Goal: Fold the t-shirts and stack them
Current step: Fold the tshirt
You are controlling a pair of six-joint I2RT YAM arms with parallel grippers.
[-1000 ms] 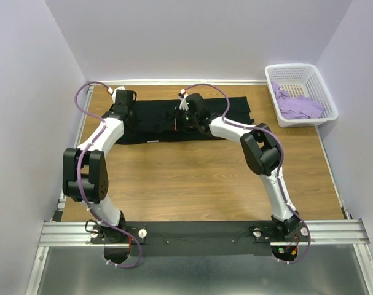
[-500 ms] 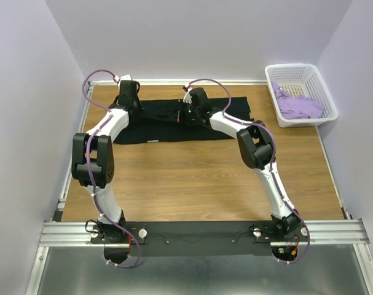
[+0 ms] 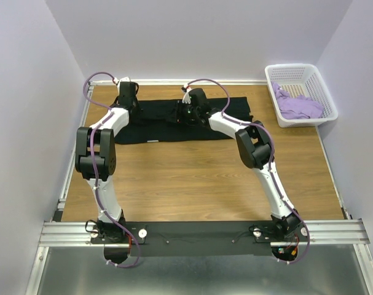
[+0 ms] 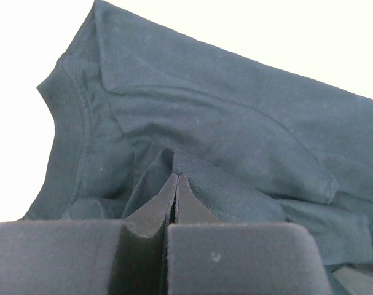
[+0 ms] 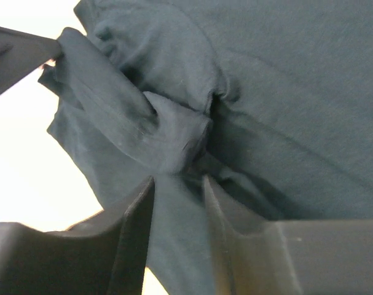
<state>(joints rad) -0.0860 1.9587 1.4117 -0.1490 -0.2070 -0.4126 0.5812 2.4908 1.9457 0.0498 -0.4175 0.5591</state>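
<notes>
The right tool (image 5: 177,179) has just parted halfway, releasing the black shirt (image 3: 158,129) at the table's (image 3: 192,178) 12 o'clock, while the left tool (image 4: 176,178) stays pinched on it, so this fold looks nearly laid.

Two t-shirts (image 3: 164,128) (image 3: 300,106) (black, lavender), one basket (image 3: 290,66), two arms (image 3: 97,153) (image 3: 257,147).

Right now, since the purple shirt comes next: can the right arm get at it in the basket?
Probably yes: the purple t-shirt lies uncovered in the open-topped basket on that arm's side, and the right gripper is open.
</notes>
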